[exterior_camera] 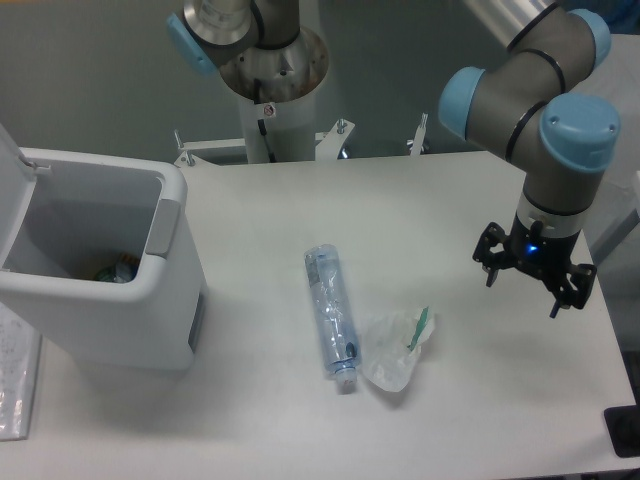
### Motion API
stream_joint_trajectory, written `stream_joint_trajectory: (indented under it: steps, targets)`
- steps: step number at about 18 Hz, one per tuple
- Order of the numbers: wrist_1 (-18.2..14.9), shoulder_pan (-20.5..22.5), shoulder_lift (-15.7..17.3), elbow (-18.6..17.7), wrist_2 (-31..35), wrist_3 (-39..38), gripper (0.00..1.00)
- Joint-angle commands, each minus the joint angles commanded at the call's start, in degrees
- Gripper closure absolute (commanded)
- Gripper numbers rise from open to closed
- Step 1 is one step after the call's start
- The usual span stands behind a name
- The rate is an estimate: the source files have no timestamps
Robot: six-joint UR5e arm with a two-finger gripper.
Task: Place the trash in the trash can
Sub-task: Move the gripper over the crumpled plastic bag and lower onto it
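Currently the gripper (528,280) hangs above the right part of the table (420,210), fingers spread apart and holding nothing; a blue light glows on its wrist. Bare tabletop lies beneath it and around it on every side. The table's right edge runs close by on its right, and the near edge is further off, toward the camera.

To the gripper's left, and a little nearer the camera, lies the crumpled wrapper (397,350): clear film, bunched, with a green bit at its upper right. An open strip of table separates wrapper and gripper.

Just beyond the wrapper, further left, lies the crushed bottle (331,316). It is flat on its side, long axis running roughly away from the camera, white cap at the near end, bluish label along the flattened body. Bottle and wrapper sit very close together near the cap end; whether they touch cannot be told.

Far to the gripper's left, at the table's left edge, stands the trash can (120,300): white, boxy, rounded corners, grey inside, a grey tab on the side facing the gripper. Its lid (15,185) is raised on the far left side. Some items already lie at the bottom. A wide clear band of table runs between can and bottle.
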Motion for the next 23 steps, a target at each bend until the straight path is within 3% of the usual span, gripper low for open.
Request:
stream_joint_trajectory:
  steps: [3, 9, 12, 16, 19, 23]
  targets:
    - [0.0, -0.2, 0.2, -0.4, 0.0, -0.3, 0.00]
    - [1.9, -2.3, 1.7, -5.1, -1.1, -0.9, 0.00]
    - [5.3, -3.2, 3.3, -9.8, -3.3, -6.4, 0.00]
    - [6.1, -6.8, 3.4, -15.5, -0.7, -6.5, 0.00]
    - [6.2, -9.8, 1.9, -15.7, 5.6, -6.5, 0.00]
    - [6.7, -10.4, -0.1, -14.9, 6.2, -6.7, 0.00]
